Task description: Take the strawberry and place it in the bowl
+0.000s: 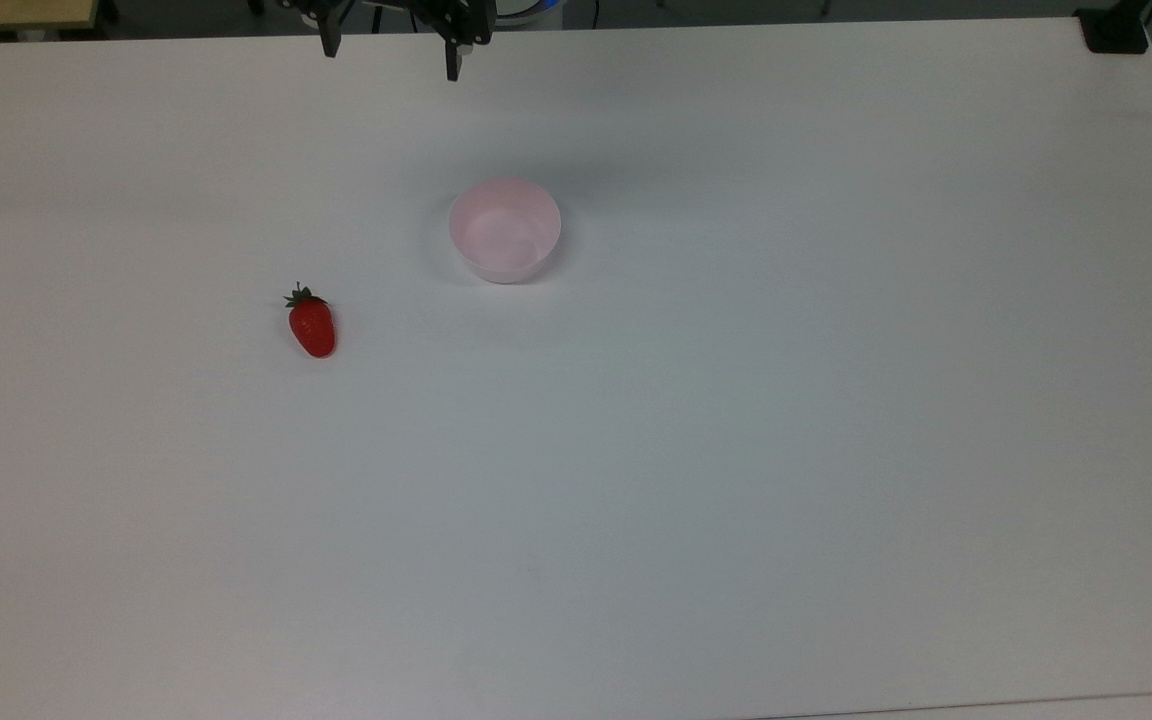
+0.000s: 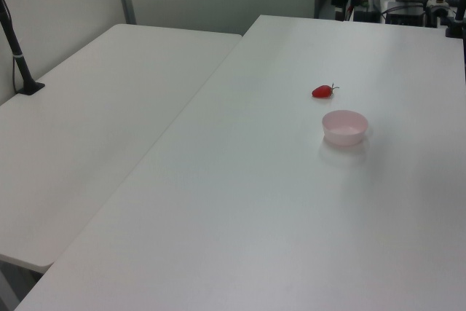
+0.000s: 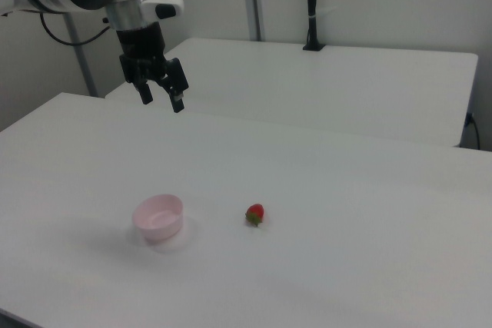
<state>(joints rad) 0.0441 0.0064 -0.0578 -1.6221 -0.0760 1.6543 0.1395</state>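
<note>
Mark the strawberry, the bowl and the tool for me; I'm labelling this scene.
strawberry (image 1: pixel 313 327), top view, on its red body.
bowl (image 1: pixel 504 230), top view, on its inner floor.
tool (image 3: pixel 161 97), right view, midway between its open fingertips.

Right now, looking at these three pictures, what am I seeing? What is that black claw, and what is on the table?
These are three camera angles on one white table. The black claw is the gripper of a robot arm: two fingers that pinch things. It hangs in the air with its fingers apart, holding nothing. In the top view the gripper is at the upper edge. On the table lie a red strawberry and a pale pink bowl, apart from each other. The bowl is empty. The arm's job is to put the strawberry in the bowl.
</note>
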